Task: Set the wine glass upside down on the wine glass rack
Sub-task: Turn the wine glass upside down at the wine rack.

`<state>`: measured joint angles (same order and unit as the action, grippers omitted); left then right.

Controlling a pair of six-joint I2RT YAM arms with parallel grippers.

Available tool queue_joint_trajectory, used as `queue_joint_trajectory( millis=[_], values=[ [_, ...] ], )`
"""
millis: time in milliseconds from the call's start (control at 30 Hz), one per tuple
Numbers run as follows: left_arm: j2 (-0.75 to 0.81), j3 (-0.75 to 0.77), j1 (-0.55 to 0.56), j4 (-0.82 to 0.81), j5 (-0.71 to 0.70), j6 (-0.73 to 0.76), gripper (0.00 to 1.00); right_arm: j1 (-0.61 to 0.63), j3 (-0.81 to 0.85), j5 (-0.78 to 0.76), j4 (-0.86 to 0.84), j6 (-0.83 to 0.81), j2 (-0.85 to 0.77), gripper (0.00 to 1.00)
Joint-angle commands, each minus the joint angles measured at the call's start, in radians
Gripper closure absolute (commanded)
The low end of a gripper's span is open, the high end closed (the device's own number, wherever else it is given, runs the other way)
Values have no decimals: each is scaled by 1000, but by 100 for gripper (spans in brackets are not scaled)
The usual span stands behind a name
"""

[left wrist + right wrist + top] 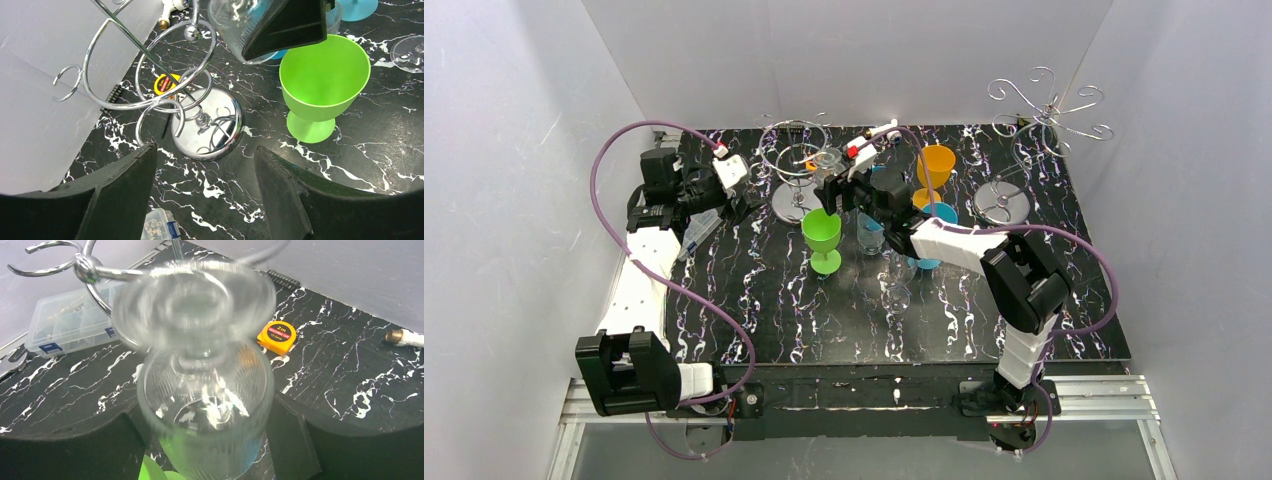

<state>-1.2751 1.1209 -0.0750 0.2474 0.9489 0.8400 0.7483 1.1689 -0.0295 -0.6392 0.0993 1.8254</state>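
The wine glass [207, 405] is clear and ribbed, and it hangs upside down with its blurred foot [195, 302] up against a wire ring. My right gripper [207, 415] is opening around its bowl, one black finger on each side. From above, that gripper [839, 185] is letting go of the glass [828, 160] at the shorter loop stand, back centre. The wine glass rack [1049, 115], tall with scroll arms, stands alone at the back right, far from the glass. My left gripper [205, 155] is open and holds nothing, hovering by the loop stand's base.
The loop stand [150, 75] has a round mirrored base [207, 125]. A green cup [822, 235], an orange cup [936, 165], a blue cup [939, 215] and clear glasses [871, 235] crowd the table's middle. A yellow tape measure [276, 336] and a plastic parts box [70, 320] lie nearby.
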Motion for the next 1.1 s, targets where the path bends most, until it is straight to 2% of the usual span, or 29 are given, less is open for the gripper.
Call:
queue_joint_trajectory(
  millis=[0, 367, 433, 467, 500, 633, 867, 1067],
  values=[
    [33, 25, 4, 20, 9, -7, 30, 6, 60, 1, -71, -11, 3, 17],
    [37, 32, 4, 26, 6, -7, 30, 6, 58, -10, -70, -11, -6, 15],
    [35, 34, 4, 30, 4, -12, 30, 6, 62, -18, -49, -18, -26, 11],
    [34, 35, 4, 33, 1, -13, 29, 6, 68, -22, -29, -24, -36, 3],
    [35, 37, 3, 35, -4, -16, 28, 6, 74, -24, -1, -28, -51, 2],
    [29, 46, 2, 53, -27, -31, 23, 7, 83, -25, 128, -42, -129, 2],
    [-21, 108, -6, 95, -31, -114, 21, 26, 99, -46, 331, -53, -272, 2],
    [-60, 154, -37, 51, -40, -213, 23, 78, 253, -115, 514, -47, -284, 2]
  ],
)
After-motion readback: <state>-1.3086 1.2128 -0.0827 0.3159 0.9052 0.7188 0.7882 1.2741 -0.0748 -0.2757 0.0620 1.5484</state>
